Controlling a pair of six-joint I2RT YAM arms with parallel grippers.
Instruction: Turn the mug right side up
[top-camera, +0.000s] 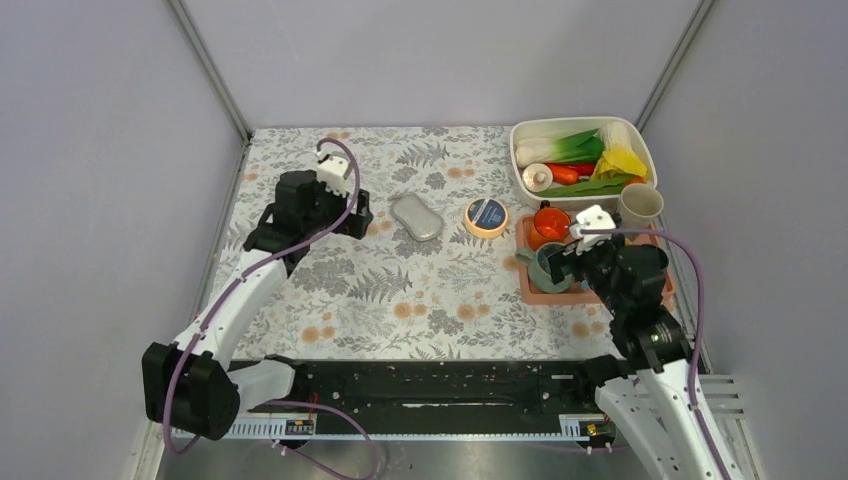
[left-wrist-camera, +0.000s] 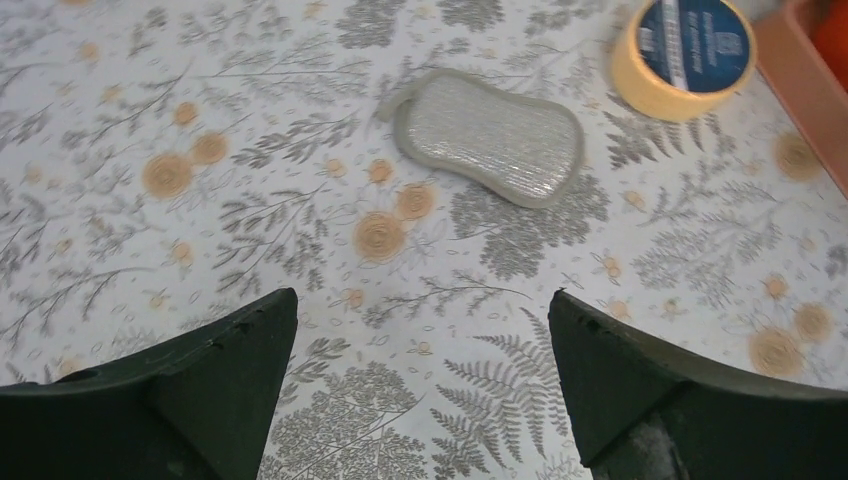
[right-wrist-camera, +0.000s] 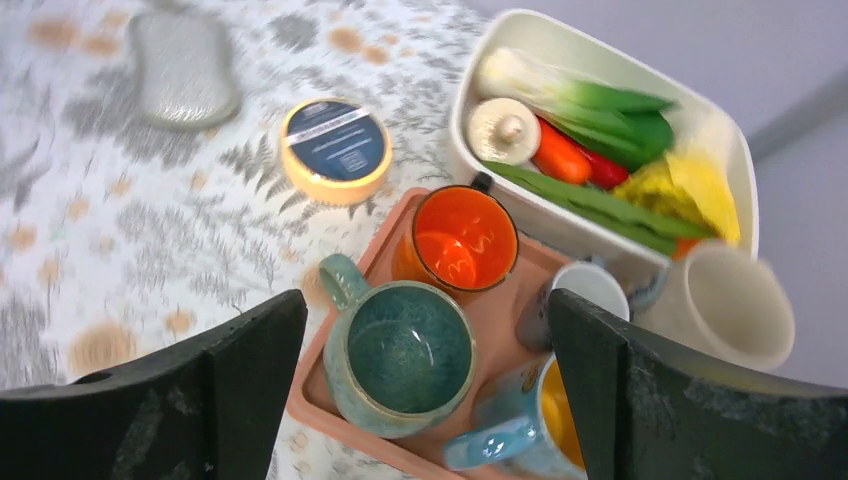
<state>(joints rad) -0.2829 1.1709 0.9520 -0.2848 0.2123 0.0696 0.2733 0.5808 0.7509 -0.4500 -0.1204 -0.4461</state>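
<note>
1. The green mug (right-wrist-camera: 405, 355) stands on the pink tray (right-wrist-camera: 515, 300) at the right side of the bench (top-camera: 400, 300). Its mouth faces up and its dark inside is open to the right wrist view.
2. Its long axis is upright, so it points straight at the right jaws above it. Its handle sticks out past the tray's edge, towards the middle of the bench.
3. The right jaws are spread wide and grasp nothing. The mug lies just under the gap between them, and one finger (right-wrist-camera: 200, 400) shows on either side of it. I cannot tell whether the tips are level with the rim or above it.
4. The right arm (top-camera: 640, 290) is much the nearer and hangs over the tray. The left arm (top-camera: 240, 290) is well apart across the bench. Its jaws are also wide and empty, above bare cloth near a grey sponge (left-wrist-camera: 490, 135) and a roll of tape (left-wrist-camera: 690, 50).
5. The mug has close neighbours on the tray: an orange mug (right-wrist-camera: 462, 238) just beyond it, a blue mug (right-wrist-camera: 520, 430) beside it and a small pale cup (right-wrist-camera: 590, 290). A tub of vegetables (right-wrist-camera: 600, 65) sits behind the tray, with a cream cup (right-wrist-camera: 725, 305) next to it.
6. Judging by how it stands, the mug is already right side up. The next move probably depends on that vertical line. A straight rise should clear the rim, while a sideways drift could catch the rim or knock the orange mug.
</note>
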